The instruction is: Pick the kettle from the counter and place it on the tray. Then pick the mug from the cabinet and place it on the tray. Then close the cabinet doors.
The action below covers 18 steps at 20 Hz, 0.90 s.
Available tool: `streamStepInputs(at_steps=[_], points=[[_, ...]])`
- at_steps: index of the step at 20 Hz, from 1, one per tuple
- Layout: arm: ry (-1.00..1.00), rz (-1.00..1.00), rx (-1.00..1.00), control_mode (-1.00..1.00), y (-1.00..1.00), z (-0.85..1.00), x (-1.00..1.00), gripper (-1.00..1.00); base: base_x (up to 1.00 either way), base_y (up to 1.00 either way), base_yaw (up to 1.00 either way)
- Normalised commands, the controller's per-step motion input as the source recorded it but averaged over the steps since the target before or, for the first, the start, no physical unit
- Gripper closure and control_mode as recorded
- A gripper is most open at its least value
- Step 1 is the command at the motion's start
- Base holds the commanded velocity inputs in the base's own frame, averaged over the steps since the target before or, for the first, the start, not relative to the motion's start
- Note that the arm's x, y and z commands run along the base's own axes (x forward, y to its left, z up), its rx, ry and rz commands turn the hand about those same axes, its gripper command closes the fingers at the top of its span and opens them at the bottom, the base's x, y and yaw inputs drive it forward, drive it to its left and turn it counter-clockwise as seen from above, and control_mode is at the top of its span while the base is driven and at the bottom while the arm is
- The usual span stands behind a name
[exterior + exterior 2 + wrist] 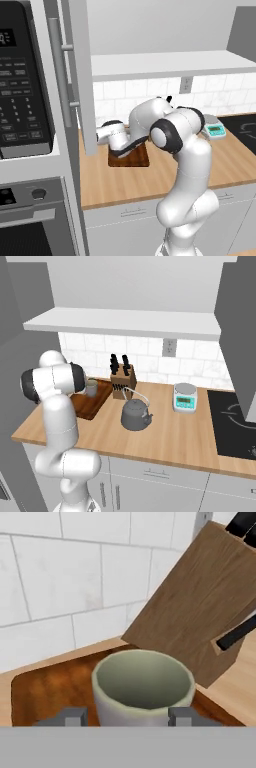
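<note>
Standing upright on the tray [45,687], the mug [142,684] sits between the two finger tips [72,716] of the gripper [125,717]. In the hand view one tip shows on each side of the mug's wall, close to it, with a slight gap visible; jaws spread, whether they press on the mug I cannot tell.

Near edge: the counter [175,438] runs left to right with white drawers [155,476] below. The arm rises from in front of it and bends left, its forearm lying low over the tray's left part in the right base view.

Middle of the counter: the kettle [135,415] stands on bare wood, right of the tray and apart from it, wire handle arched up. It is not on the tray.

Farther back: the tray lies at the left end, near the tiled wall [60,587]. The knife block [123,383] stands just right of the tray's far corner, tilted, dark knife handles sticking out; in the hand view it looms right behind the mug. A small scale [184,397] with a teal display stands farther right by the wall, then a dark cooktop [232,421] at the far right.

Above: the cabinet [125,321] hangs open, white shelf bare in both base views. Its left door [75,75] swings out toward the camera in the left base view, bar handle [61,75] vertical, edge-on between the arm and the microwave [22,80]. An oven [30,220] sits under the microwave. The right door [237,331] stands open at the right edge.
</note>
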Motion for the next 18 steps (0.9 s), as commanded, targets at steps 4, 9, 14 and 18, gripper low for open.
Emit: streamStepInputs(at_steps=[4, 9, 14, 18], points=[[-0.17, 0.00, 0.06, -1.00, 0.10, -0.27, -0.32, -1.00, 0.00, 0.00, 0.00], [-0.13, -0.01, 0.04, -1.00, 0.10, 0.04, -0.47, -1.00, 0.00, 0.00, 0.00], [-0.08, -0.08, 0.05, -1.00, -0.01, 0.24, -0.60, -1.00, 0.00, 0.00, 0.00], [-0.06, -0.14, 0.12, -1.00, -0.17, 0.25, -0.74, -1.00, 0.00, 0.00, 0.00]])
